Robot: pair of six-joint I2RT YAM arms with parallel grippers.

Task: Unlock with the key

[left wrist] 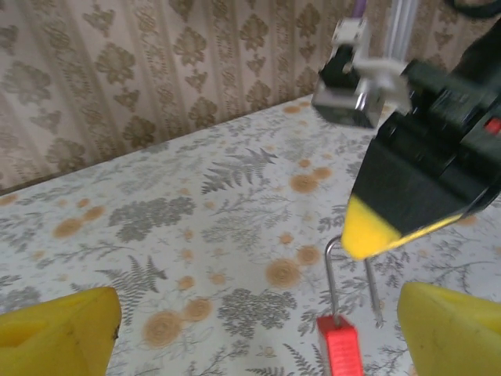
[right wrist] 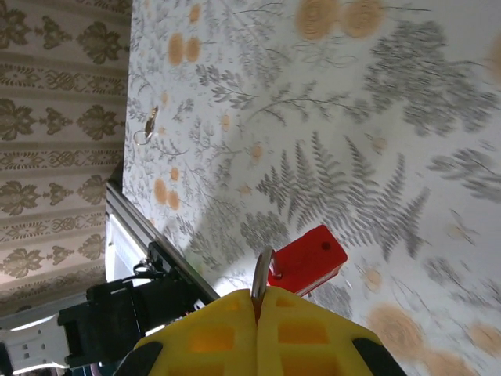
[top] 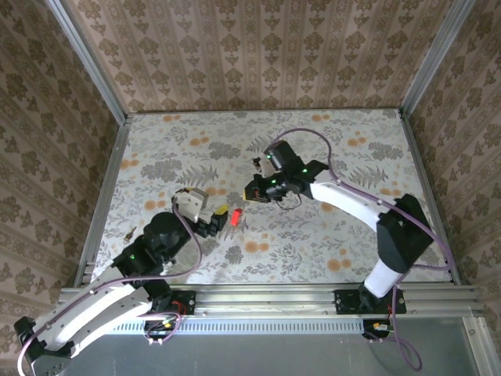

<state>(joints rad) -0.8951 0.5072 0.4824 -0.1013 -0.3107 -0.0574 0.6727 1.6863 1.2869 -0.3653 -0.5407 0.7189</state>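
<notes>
Worktop (top: 329,235): floral sheet, no readable writing. Right gripper (right wrist: 257,299) is clenched on the shackle of the red padlock (top: 236,215), left of centre. Left gripper (top: 215,222) is spread wide and holds nothing, just beside the padlock. The key (top: 129,233) lies near the left edge, well apart from the lock. My read: early stage. Lock is steadied, but the key is not picked up, inserted or turned. No brand visible on lock or key.
</notes>
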